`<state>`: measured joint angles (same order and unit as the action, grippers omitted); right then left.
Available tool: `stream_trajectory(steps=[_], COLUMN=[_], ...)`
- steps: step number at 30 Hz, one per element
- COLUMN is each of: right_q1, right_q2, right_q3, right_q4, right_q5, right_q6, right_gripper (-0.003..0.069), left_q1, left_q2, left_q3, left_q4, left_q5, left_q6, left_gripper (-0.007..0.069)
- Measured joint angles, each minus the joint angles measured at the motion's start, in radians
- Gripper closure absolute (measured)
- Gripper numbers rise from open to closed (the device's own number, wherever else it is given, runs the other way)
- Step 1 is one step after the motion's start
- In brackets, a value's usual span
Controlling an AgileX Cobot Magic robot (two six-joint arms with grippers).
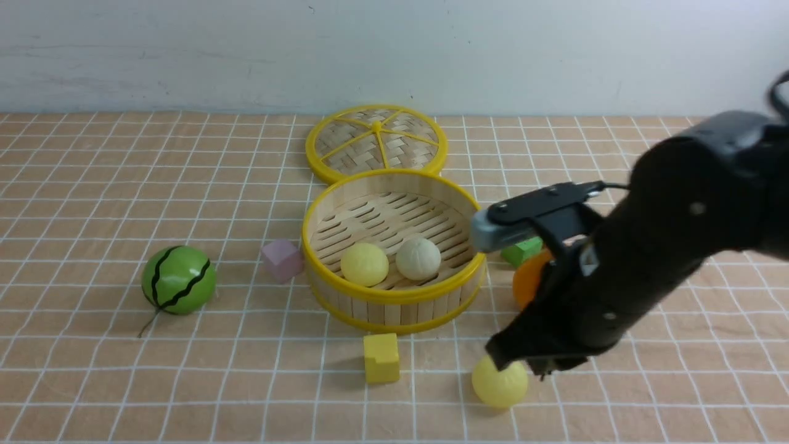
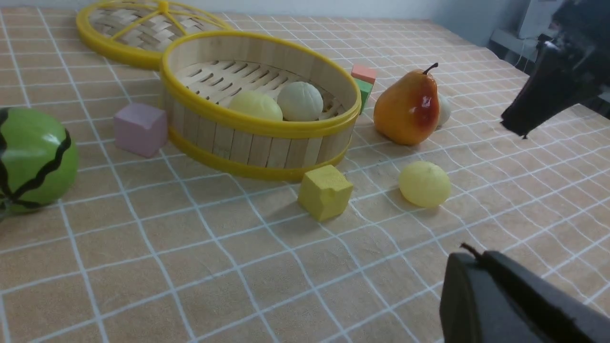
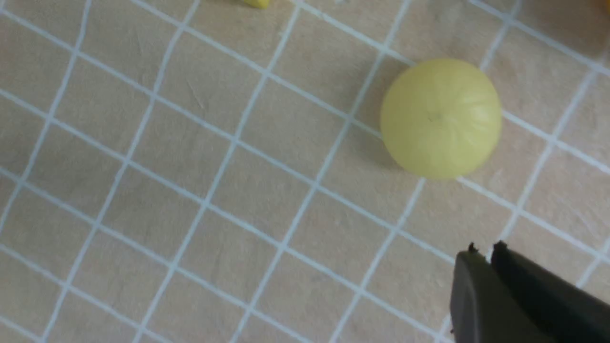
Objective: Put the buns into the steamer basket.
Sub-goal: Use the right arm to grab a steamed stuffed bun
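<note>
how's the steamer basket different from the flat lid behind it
The steamer basket is deep with an upright slat wall; the lid is flat and woven, with yellow spokes. The steamer basket holds a pale yellow bun and an off-white bun; the lid carries nothing. Both are round with yellow rims.

Matt bamboo slats and glossy plastic rims on the steamer basket [image 1: 394, 306]; buns [image 1: 365, 264] matt, smooth; pear [image 2: 407, 112] glossy; cloth [image 1: 185, 382] matt

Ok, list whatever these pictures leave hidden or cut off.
- Off-white pleated bun: left wrist view, only a sliver behind the glossy orange pear; front view, the right arm covers it.
- Green striped watermelon ball: left wrist view, cut by the edge.
- Right gripper: right wrist view, fingers cut by the corner.
</note>
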<state>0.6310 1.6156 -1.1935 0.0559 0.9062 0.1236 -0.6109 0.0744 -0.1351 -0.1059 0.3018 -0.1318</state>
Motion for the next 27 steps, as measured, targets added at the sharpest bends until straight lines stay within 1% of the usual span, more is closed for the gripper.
stream_trajectory(steps=[2, 4, 9, 12, 18, 27], right_q1=[0.009, 0.015, 0.012, 0.007, -0.018, -0.024], right_q2=[0.039, 0.107, 0.172, 0.173, 0.2, 0.222], right_q3=[-0.015, -0.036, -0.044, -0.044, -0.045, -0.045], right_q4=[-0.011, -0.025, -0.04, -0.056, -0.122, -0.117], right_q5=[-0.011, -0.03, -0.087, -0.112, -0.128, -0.171], right_q6=[0.013, 0.024, 0.05, 0.073, 0.141, 0.155], right_gripper=[0.0575, 0.0527, 0.0421, 0.0382, 0.0369, 0.0367], left_q1=[0.0, 0.0, 0.0, 0.0, 0.0, 0.0], left_q2=[0.0, 0.0, 0.0, 0.0, 0.0, 0.0], left_q3=[0.0, 0.0, 0.0, 0.0, 0.0, 0.0], left_q4=[0.0, 0.0, 0.0, 0.0, 0.0, 0.0], left_q5=[0.0, 0.0, 0.002, 0.003, 0.005, 0.006], left_q6=[0.0, 0.0, 0.0, 0.0, 0.0, 0.0], left_gripper=[0.0638, 0.0638, 0.0637, 0.0637, 0.0637, 0.0635])
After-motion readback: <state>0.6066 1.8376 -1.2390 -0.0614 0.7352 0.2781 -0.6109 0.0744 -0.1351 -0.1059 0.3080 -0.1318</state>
